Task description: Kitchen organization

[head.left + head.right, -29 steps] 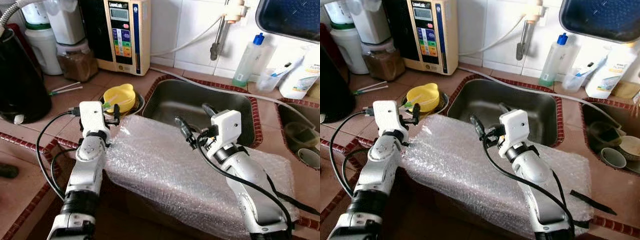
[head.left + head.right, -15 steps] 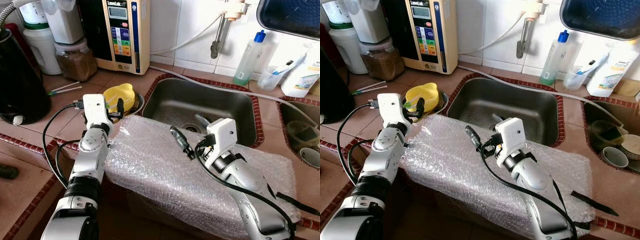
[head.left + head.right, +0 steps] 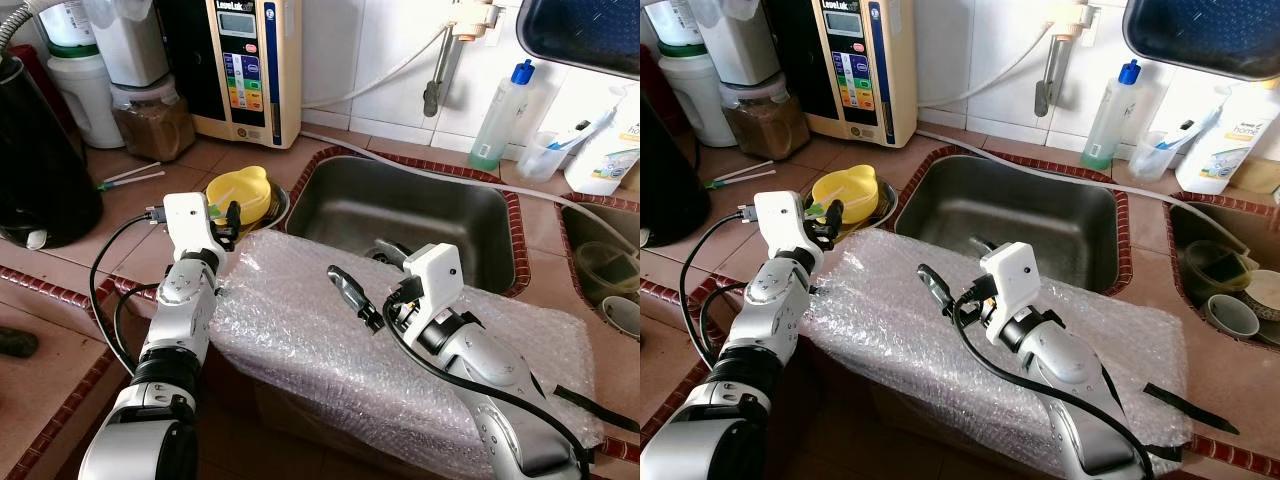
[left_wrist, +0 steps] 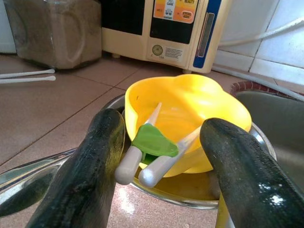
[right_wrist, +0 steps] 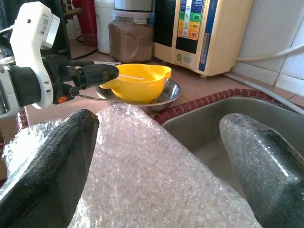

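Fingers of left gripper (image 4: 156, 156) were spread at the yellow plastic bowl (image 3: 240, 193) in a steel dish (image 4: 38, 166), left of the stainless sink (image 3: 480, 215). Right gripper (image 3: 365, 290), released, hovered over bubble-wrapped package (image 3: 300, 320). Advice: straddle the bowl's near rim before closing.

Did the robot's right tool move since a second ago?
Yes. The right tool has pulled back from near the sink's edge toward the robot and a bit left, and is now above the bubble wrap.
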{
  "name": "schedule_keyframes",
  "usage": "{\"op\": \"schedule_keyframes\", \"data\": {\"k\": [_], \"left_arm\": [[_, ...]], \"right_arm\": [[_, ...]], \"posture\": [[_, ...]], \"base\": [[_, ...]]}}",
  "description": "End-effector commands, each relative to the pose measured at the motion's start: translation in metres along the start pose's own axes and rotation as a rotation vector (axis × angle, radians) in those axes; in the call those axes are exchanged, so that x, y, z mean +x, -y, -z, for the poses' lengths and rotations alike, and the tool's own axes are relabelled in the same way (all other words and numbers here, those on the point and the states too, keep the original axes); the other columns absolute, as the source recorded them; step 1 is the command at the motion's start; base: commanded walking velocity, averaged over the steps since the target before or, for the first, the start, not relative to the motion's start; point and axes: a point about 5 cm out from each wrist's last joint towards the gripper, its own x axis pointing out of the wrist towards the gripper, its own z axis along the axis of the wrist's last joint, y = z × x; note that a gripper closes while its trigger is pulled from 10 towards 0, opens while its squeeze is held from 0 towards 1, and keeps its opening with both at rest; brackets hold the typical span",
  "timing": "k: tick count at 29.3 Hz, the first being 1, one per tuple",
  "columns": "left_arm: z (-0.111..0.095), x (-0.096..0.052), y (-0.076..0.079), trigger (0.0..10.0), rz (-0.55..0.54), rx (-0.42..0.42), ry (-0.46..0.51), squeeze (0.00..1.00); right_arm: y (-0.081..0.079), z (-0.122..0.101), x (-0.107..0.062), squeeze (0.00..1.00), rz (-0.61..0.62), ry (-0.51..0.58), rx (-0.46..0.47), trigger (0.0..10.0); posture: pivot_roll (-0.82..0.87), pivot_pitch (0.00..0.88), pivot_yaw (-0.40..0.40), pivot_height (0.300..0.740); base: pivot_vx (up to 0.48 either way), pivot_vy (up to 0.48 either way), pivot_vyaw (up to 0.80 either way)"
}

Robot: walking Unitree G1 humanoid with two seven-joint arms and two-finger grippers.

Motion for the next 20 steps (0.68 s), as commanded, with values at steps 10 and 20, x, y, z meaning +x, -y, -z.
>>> {"op": "schedule_keyframes", "data": {"k": [10,20], "left_arm": [[-0.0077,0.0048,-0.0015,0.0,0.006,0.002,0.028,0.00],[-0.0058,0.0036,-0.0014,0.0,0.005,-0.001,0.025,0.00]], "right_arm": [[0.0009,-0.0061,-0.0003,0.00,0.008,0.020,-0.022,10.0],[0.0006,-0.0034,0.0006,0.00,0.003,0.011,-0.019,10.0]], "posture": [[-0.03,0.000,0.000,0.740],[-0.03,0.000,0.000,0.740]], "base": [[0.000,0.000,0.00],[0.000,0.000,0.00]]}}
